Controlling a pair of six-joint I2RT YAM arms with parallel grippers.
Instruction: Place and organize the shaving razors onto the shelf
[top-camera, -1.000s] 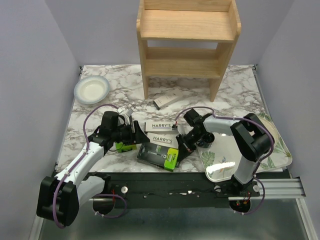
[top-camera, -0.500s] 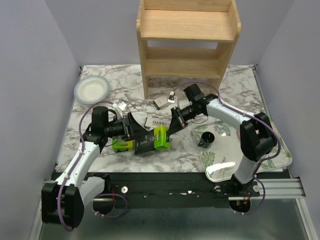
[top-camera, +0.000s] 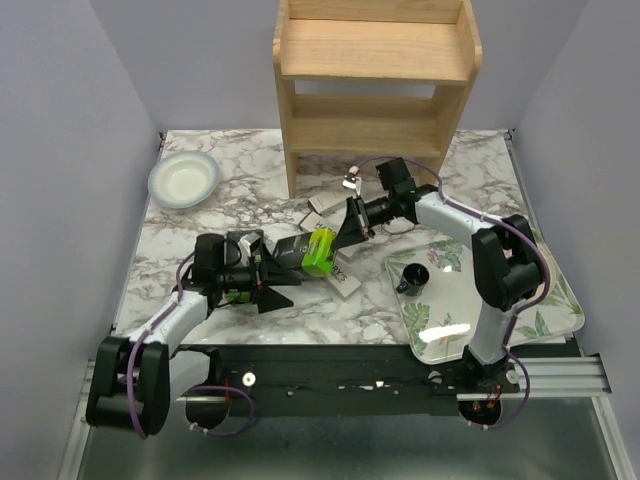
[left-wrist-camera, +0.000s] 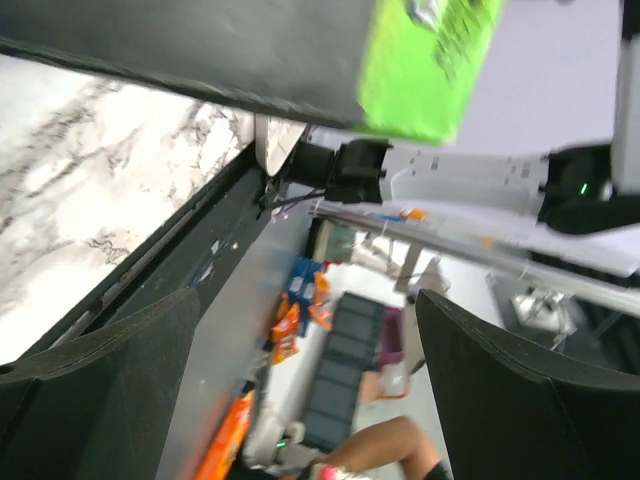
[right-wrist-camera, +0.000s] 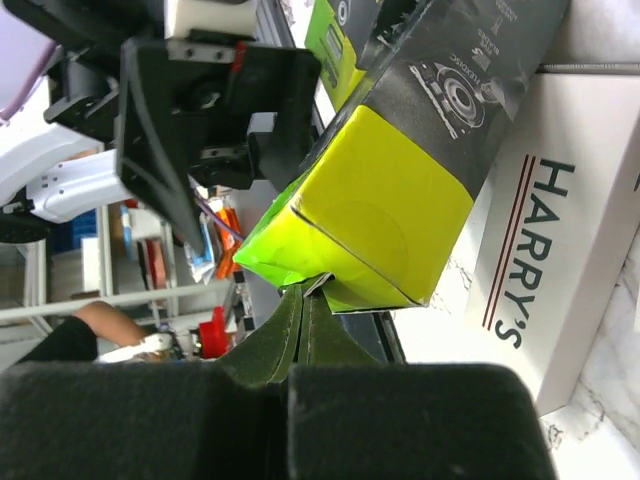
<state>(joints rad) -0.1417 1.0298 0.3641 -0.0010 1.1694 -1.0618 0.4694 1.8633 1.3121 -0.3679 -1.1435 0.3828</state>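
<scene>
My right gripper (top-camera: 337, 238) is shut on a flap at the lime-green end of a black razor pack (top-camera: 306, 250) and holds it above the table; the right wrist view shows the pinch (right-wrist-camera: 305, 300) and the pack (right-wrist-camera: 380, 200). My left gripper (top-camera: 278, 287) is open just below the pack, empty, with its fingers (left-wrist-camera: 100, 390) wide apart. A second green-ended pack (top-camera: 236, 296) lies under the left wrist. One HARRY'S box (top-camera: 346, 283) lies beneath the held pack and also shows in the right wrist view (right-wrist-camera: 560, 240). Another HARRY'S box (top-camera: 320, 206) lies near the wooden shelf (top-camera: 375, 60).
A white bowl (top-camera: 183, 179) sits at the back left. A leaf-patterned tray (top-camera: 520, 310) lies at the right with a black cup (top-camera: 412, 277) on its far-left part. The shelf's legs stand on the table's far middle.
My right gripper has lifted the green-ended pack and pulled it back and slightly left. My left arm has risen a little, and its gripper now sits below the pack.
</scene>
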